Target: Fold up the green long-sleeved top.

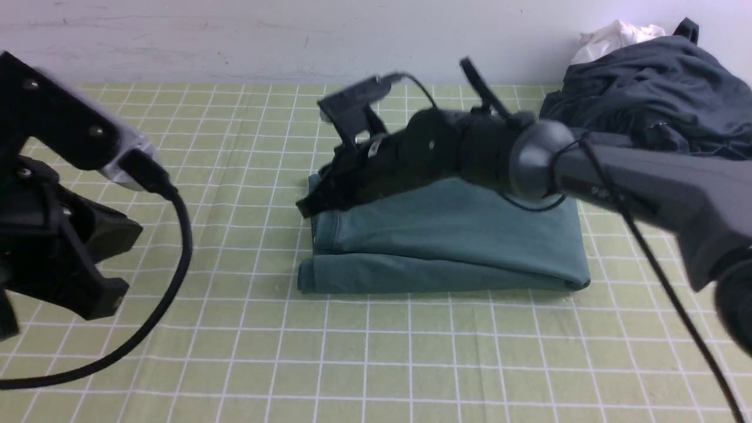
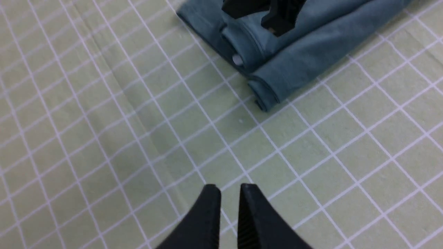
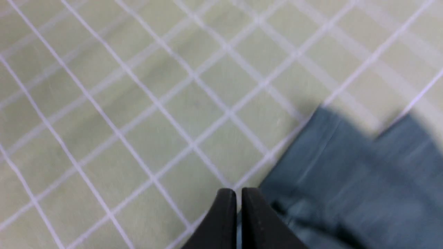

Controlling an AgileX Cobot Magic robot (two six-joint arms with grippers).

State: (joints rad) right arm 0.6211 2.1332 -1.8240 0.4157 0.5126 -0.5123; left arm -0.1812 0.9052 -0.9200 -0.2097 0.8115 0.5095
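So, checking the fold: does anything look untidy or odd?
The green top lies folded, but its left-end layers are uneven and a white label pokes out there. A dark garment sits heaped at the far right.

From my station I note a plain pale wall (image 1: pixel 235 41) closing the far side, marked with faint scuffs and a slight lilac cast toward its right end. The work surface is covered by a light green tablecloth (image 1: pixel 411 364) ruled in white squares. Long shallow creases (image 2: pixel 104 69) cross it. The lighting is even and soft, and the shadows are weak.
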